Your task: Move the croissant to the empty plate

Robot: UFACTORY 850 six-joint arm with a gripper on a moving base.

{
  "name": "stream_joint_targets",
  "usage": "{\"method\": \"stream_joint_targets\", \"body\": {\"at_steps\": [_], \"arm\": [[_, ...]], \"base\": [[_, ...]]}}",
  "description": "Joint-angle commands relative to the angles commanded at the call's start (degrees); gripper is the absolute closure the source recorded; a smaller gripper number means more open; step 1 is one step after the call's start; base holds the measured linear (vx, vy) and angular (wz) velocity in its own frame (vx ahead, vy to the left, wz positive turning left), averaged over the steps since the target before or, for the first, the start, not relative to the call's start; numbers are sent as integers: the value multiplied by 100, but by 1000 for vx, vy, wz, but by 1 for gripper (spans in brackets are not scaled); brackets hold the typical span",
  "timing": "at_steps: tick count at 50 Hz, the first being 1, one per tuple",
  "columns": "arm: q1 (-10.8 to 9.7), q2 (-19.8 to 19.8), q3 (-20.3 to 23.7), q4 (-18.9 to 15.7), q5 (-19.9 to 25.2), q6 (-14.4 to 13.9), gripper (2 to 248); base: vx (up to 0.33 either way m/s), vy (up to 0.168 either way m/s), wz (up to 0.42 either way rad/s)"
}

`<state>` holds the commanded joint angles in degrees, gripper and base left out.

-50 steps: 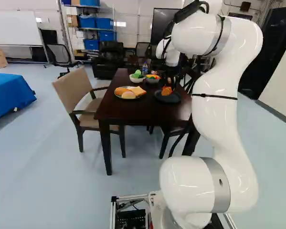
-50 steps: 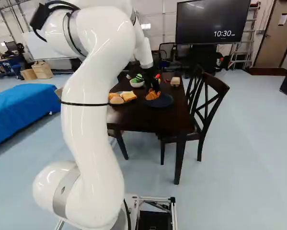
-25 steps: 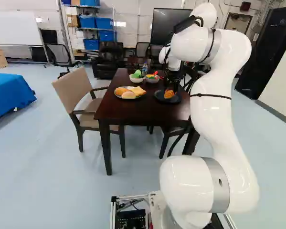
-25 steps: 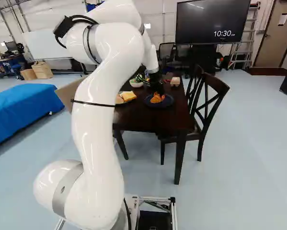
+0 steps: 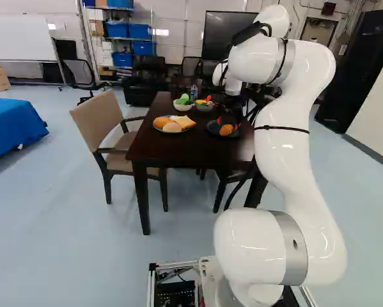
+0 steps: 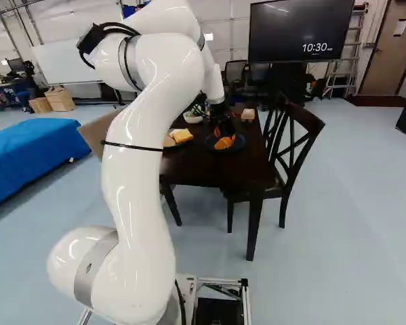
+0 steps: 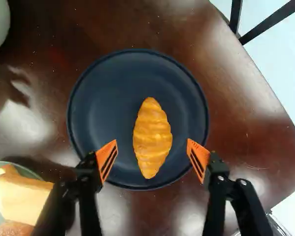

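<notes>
Gripper (image 6: 225, 134) wide open over the croissant (image 7: 152, 137)

From the wrist view I read what the base views show too small: my two fingers stand well apart, one to each side of the croissant, with a gap between it and each orange pad (image 7: 106, 160). It lies on the round dark plate (image 7: 108, 88), its length running between the fingers. That plate sits near the right edge of the table (image 5: 165, 144).

In the wrist view I get only part of the light plate (image 7: 24, 169); the left base view gives me all of it, toward the table's left edge, carrying a brown roll (image 5: 161, 121), a pale bun (image 5: 172, 127) and a bread slice (image 5: 186, 121). Farther back, a white bowl (image 5: 181, 107) holds something green (image 5: 184, 99), and beside it a second bowl (image 5: 204, 108) holds colourful pieces. Only the right base view shows me the beige box-like thing (image 6: 248, 115), near the table's far right corner.
</notes>
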<state>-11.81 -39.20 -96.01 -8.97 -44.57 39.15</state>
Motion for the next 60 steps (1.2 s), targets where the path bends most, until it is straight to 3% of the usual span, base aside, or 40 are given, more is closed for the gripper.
{"method": "stream_joint_targets", "body": {"at_steps": [2, 3, 8, 9, 60], "arm": [[0, 16, 4, 0, 0, 0, 54], [0, 26, 7, 0, 0, 0, 19], [0, 85, 22, 0, 0, 0, 19], [0, 99, 25, 0, 0, 0, 3], [0, 789, 139, 0, -217, 0, 3]], "base": [[0, 0, 0], [0, 0, 0], [0, 0, 0], [0, 0, 0], [0, 0, 0]]}}
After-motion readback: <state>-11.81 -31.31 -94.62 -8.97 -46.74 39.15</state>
